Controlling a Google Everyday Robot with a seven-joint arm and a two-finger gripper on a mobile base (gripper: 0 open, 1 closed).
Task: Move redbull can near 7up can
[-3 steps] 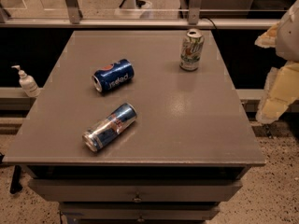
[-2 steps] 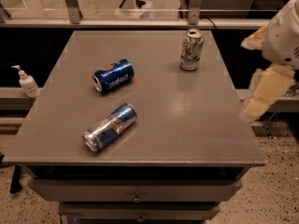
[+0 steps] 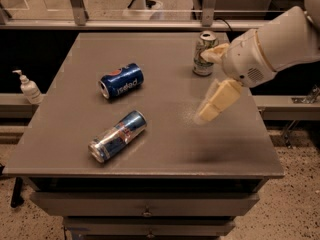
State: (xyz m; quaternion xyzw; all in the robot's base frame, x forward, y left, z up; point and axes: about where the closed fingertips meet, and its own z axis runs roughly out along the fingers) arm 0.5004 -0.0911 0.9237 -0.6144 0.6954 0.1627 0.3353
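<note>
The redbull can [image 3: 117,136] lies on its side at the front left of the grey table [image 3: 165,154], silver top toward the front left. The 7up can [image 3: 202,56] stands upright at the back right of the table. My gripper [image 3: 202,88] hangs over the right part of the table, to the right of the redbull can and just in front of the 7up can. It is open and empty. One cream finger [image 3: 214,53] crosses the 7up can's right side, the other [image 3: 216,101] points down toward the table top.
A dark blue Pepsi can [image 3: 121,80] lies on its side behind the redbull can. A white pump bottle [image 3: 29,87] stands on a ledge left of the table. A rail with metal posts [image 3: 77,4] runs behind. Drawers [image 3: 145,204] sit under the table top.
My arm has swung in from the right edge over the table, so the gripper now sits in front of the 7up can. The cans have not moved.
</note>
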